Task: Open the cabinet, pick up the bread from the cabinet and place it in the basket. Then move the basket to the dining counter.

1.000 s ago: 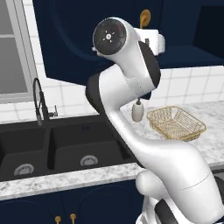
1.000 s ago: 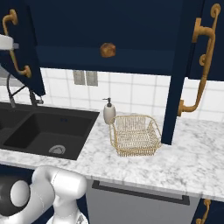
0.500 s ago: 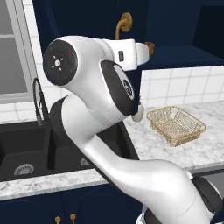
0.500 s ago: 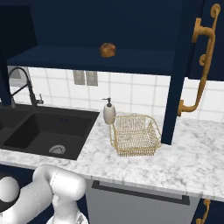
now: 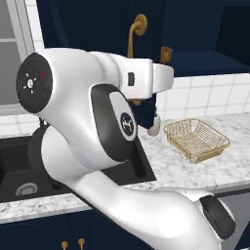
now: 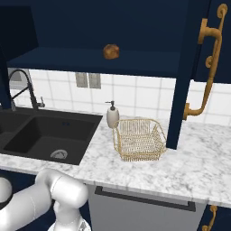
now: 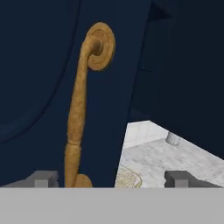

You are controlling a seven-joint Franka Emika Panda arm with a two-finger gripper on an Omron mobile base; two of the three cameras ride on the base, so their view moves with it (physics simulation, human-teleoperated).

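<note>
Bread (image 6: 111, 51) upper centre on cabinet (image 6: 135, 63) shelf; basket (image 6: 137, 139) centre on counter (image 6: 198, 162); soap dispenser (image 6: 112, 116) just left; sink (image 6: 45, 135) at left.

Bench (image 6: 149, 169): basket (image 6: 136, 139) mid-depth, w/ soap bottle (image 6: 112, 116) just beside its back-left corner, sink (image 6: 43, 135) at left end. Cabinet shelf (image 6: 90, 61): bread (image 6: 111, 51).

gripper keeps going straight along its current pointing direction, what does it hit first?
Most likely the cabinet door or its brass handle. In the hand view the open gripper faces the door's right edge, so it might slip past; depth is unclear.
</note>
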